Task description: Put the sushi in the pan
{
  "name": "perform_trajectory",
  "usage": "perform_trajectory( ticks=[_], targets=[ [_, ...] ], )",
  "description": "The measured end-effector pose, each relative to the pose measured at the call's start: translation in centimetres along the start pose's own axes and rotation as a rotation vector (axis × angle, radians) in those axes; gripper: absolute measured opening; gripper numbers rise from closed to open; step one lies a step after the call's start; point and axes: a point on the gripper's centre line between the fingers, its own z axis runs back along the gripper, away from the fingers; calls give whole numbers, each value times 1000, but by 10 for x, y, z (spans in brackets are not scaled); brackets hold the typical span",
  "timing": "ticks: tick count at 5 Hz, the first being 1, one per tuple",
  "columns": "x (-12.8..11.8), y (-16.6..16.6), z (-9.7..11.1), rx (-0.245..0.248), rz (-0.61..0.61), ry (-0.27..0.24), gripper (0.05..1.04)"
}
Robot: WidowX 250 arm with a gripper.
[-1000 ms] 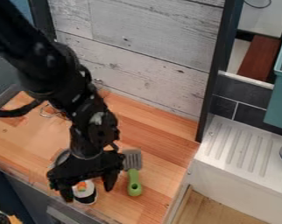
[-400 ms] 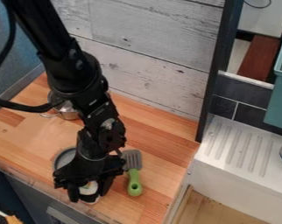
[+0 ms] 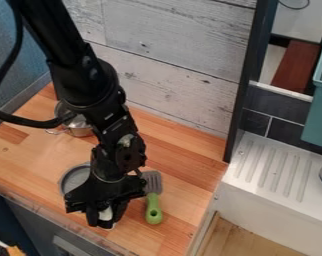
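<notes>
Low over the wooden counter near its front edge hangs the gripper (image 3: pixel 106 219), pointing down. Its fingers are closed in against both sides of the sushi (image 3: pixel 106 214), a small white piece mostly hidden by them. The grey round pan (image 3: pixel 73 179) lies just behind and to the left of the gripper, its right part covered by the arm.
A spatula with a green handle (image 3: pixel 153 210) lies close to the right of the gripper. A small metal pot (image 3: pixel 77 127) stands farther back at the left. To the right are a white sink unit (image 3: pixel 274 172) and a teal bin (image 3: pixel 317 117).
The gripper has moved slightly right and its fingers have come together on the sushi. More of the pan and the metal pot shows as the arm has shifted right.
</notes>
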Motion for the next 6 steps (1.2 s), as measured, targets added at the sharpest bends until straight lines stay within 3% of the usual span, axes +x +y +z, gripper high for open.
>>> perform_trajectory(
  ticks=[1, 3, 4, 6],
  targets=[
    [-1, -2, 9, -50, -18, 10, 420],
    [19, 4, 43, -128, 38, -23, 419],
    [37, 8, 57, -148, 81, -52, 419],
    [101, 18, 76, -163, 242, -85, 419]
  ],
)
